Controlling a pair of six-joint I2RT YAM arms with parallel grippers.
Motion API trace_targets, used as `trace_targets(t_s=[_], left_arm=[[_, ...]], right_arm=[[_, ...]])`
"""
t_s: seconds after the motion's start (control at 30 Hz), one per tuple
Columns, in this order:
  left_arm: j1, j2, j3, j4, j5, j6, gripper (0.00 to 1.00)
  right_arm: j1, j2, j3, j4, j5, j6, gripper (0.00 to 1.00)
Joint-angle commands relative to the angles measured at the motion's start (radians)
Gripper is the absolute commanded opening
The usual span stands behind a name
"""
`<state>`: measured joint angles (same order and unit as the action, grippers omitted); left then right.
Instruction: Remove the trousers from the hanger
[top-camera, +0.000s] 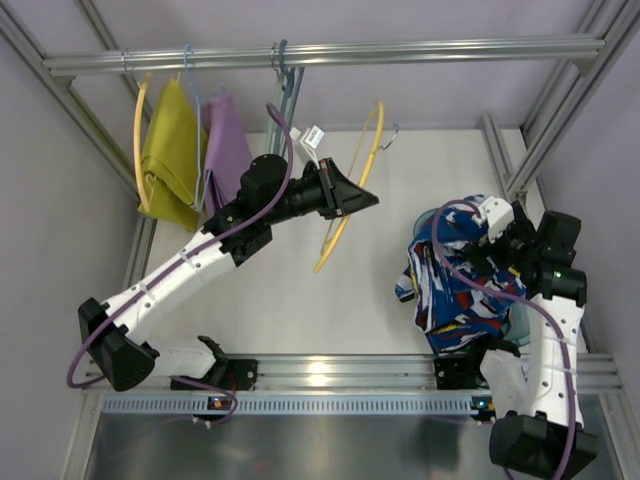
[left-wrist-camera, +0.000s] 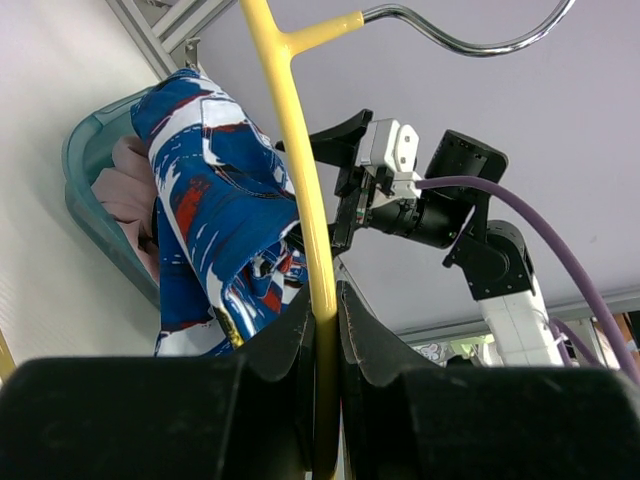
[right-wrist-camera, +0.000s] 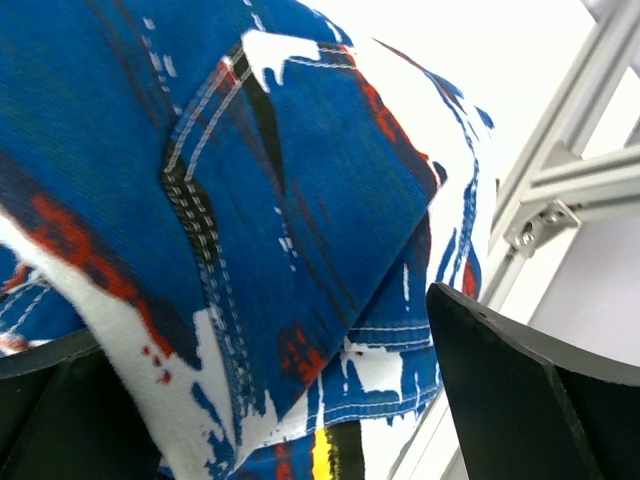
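Between our left fingers (left-wrist-camera: 285, 345) we've got the yellow hanger (left-wrist-camera: 290, 140) pinched tight by its bar. Our right fingers (right-wrist-camera: 510, 380) are spread wide, with the trousers (right-wrist-camera: 250, 200) bulging in between them, well off the hanger and heaped over a teal bin (left-wrist-camera: 85, 200).

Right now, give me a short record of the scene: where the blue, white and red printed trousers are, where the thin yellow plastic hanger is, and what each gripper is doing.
trousers: printed cloth trousers, off the hanger, heaped over a teal plastic bin on the right
hanger: thin yellow plastic hanger with silver hook, bare, held in the air
left gripper: left gripper shut on the hanger
right gripper: right gripper open, at the trousers
rail: mustard-yellow garment and purple garment hanging
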<state>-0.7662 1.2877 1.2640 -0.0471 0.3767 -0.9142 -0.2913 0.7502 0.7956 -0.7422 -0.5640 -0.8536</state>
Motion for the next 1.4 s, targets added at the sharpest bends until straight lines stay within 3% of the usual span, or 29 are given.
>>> trace_targets(t_s=[0.0, 0.3, 0.7, 0.8, 0.87, 0.93, 1.0, 1.03, 1.13, 1.27, 1.37], left_arm=[[0.004, -0.005, 0.034, 0.113, -0.004, 0.026, 0.0], [0.004, -0.018, 0.025, 0.113, 0.001, 0.051, 0.0], [0.004, -0.036, -0.002, 0.113, -0.013, 0.029, 0.0], [0.004, -0.028, 0.0, 0.125, -0.019, -0.031, 0.0], [0.004, -0.024, -0.002, 0.148, -0.041, -0.067, 0.0], [0.002, -0.016, -0.002, 0.159, -0.097, -0.104, 0.0], [0.001, -0.005, 0.002, 0.159, -0.166, -0.158, 0.0], [0.001, -0.002, 0.002, 0.159, -0.186, -0.172, 0.0], [-0.011, 0.005, 0.0, 0.159, -0.294, -0.187, 0.0], [-0.03, 0.031, 0.011, 0.162, -0.354, -0.207, 0.0], [-0.041, 0.058, 0.026, 0.162, -0.366, -0.21, 0.0]], right_arm=[[-0.02, 0.003, 0.054, -0.126, -0.12, -0.061, 0.99], [-0.043, -0.048, 0.125, -0.186, -0.171, -0.068, 0.99], [-0.045, -0.014, 0.309, -0.508, -0.324, -0.165, 0.99], [-0.046, -0.023, 0.369, -0.41, -0.404, 0.057, 0.99], [-0.045, -0.018, 0.416, -0.323, -0.444, 0.308, 0.99], [-0.043, -0.017, 0.427, -0.134, -0.476, 0.592, 0.99], [-0.042, -0.029, 0.401, 0.077, -0.482, 0.777, 0.98], [-0.037, -0.032, 0.372, 0.152, -0.478, 0.958, 0.97], [-0.016, -0.035, 0.323, 0.341, -0.444, 1.191, 0.94], [0.078, -0.008, 0.271, 0.492, -0.36, 1.366, 0.9], [0.254, 0.043, 0.271, 0.547, -0.249, 1.393, 0.88]])
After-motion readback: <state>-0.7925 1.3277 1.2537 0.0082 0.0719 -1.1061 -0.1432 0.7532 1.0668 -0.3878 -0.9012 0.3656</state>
